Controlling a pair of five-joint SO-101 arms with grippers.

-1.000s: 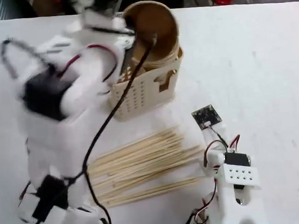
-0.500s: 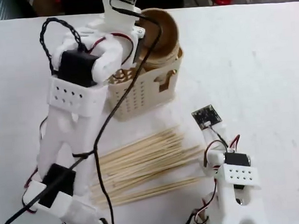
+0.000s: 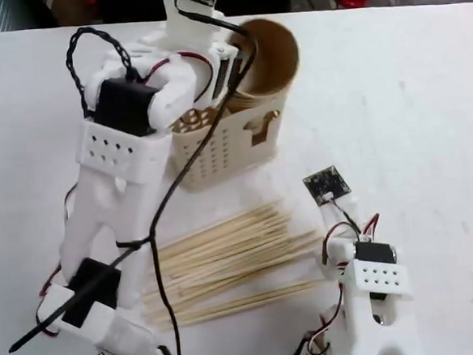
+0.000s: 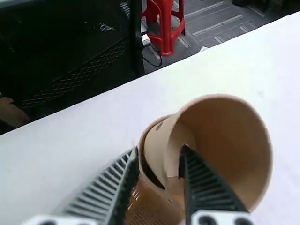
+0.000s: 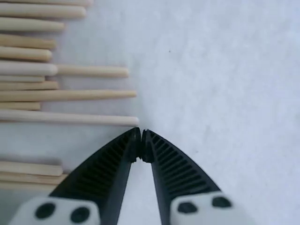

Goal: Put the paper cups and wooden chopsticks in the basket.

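A cream perforated basket [image 3: 234, 149] stands mid-table with stacked brown paper cups in it. The top paper cup [image 3: 265, 58] leans to the right over the basket's rim. My left gripper [image 4: 159, 152] is open and straddles that paper cup's [image 4: 220, 136] wall, one finger inside and one outside. Many wooden chopsticks [image 3: 226, 259] lie in a loose pile on the table in front of the basket. My right gripper [image 5: 140, 140] is shut and empty, its tips low over the table beside the chopsticks' [image 5: 70, 96] ends.
The left arm [image 3: 113, 154] stretches from the near left corner up over the basket. The right arm [image 3: 373, 273] sits at the near edge, right of the pile. Bare white table [image 3: 403, 117] lies to the right. A red stool [image 4: 161, 21] stands beyond the table.
The left arm swung in over the basket and lowered the cup onto the stack. In the last half second the top cup tipped to the right. The right arm stayed still.
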